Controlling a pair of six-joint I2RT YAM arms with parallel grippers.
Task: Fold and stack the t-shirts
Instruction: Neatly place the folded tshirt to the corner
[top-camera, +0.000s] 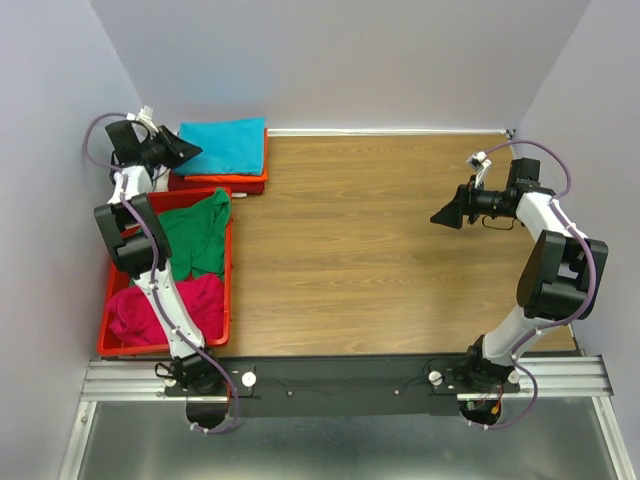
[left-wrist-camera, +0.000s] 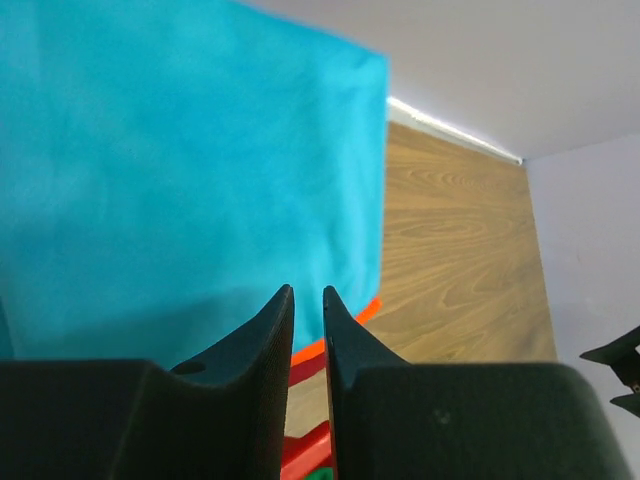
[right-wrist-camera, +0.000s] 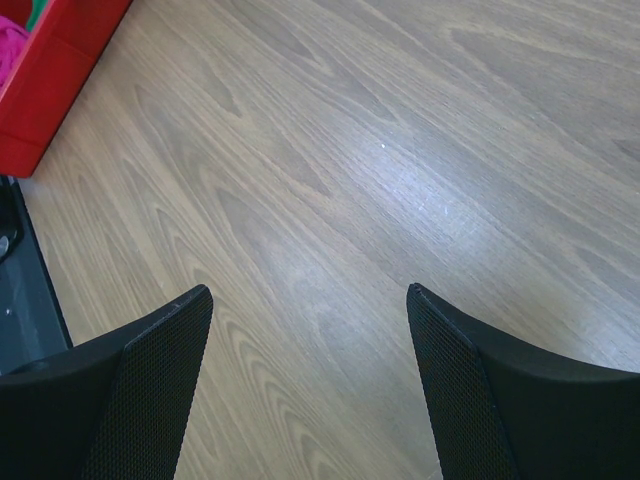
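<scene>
A folded turquoise t-shirt (top-camera: 225, 145) (left-wrist-camera: 180, 170) lies on top of a stack at the table's back left. An orange t-shirt (top-camera: 235, 179) (left-wrist-camera: 368, 308) and a dark red t-shirt (top-camera: 215, 187) show as thin edges beneath it. My left gripper (top-camera: 190, 152) (left-wrist-camera: 308, 290) hovers at the stack's left edge, its jaws a narrow gap apart with nothing between them. A green t-shirt (top-camera: 195, 235) and a magenta t-shirt (top-camera: 165, 305) lie crumpled in the red crate (top-camera: 232, 270). My right gripper (top-camera: 445, 217) (right-wrist-camera: 310, 292) stands wide open above bare wood, holding nothing.
The red crate sits along the left edge of the wooden table (top-camera: 380, 250), just in front of the stack, and its corner (right-wrist-camera: 60, 70) shows in the right wrist view. Grey walls close in the back and both sides. A metal rail (top-camera: 340, 378) carries both arm bases.
</scene>
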